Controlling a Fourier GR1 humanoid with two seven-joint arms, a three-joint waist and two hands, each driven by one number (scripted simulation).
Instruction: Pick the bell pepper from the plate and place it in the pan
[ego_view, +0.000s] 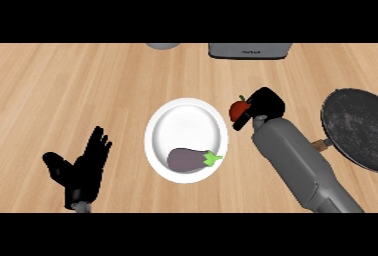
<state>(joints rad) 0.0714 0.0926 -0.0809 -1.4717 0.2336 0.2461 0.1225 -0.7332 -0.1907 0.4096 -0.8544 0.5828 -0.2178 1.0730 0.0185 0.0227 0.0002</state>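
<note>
Red pepper (238, 109) with dark stem; white plate (164, 125); purple-grey eggplant (187, 159), green cap; black speckled pan (353, 126), brown handle; pale wood-grain counter (74, 85); black hands (87, 162) (264, 106); grey forearm (295, 165).

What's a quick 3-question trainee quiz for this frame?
1. True or false: the bell pepper lies on the plate.
2. Which hand holds the pepper? A) left hand B) right hand
3. What remains on the plate?

Key:
1. False; it is held beside the plate's right rim, short of the pan.
2. B; the left hand rests open at lower left.
3. The eggplant.
</note>
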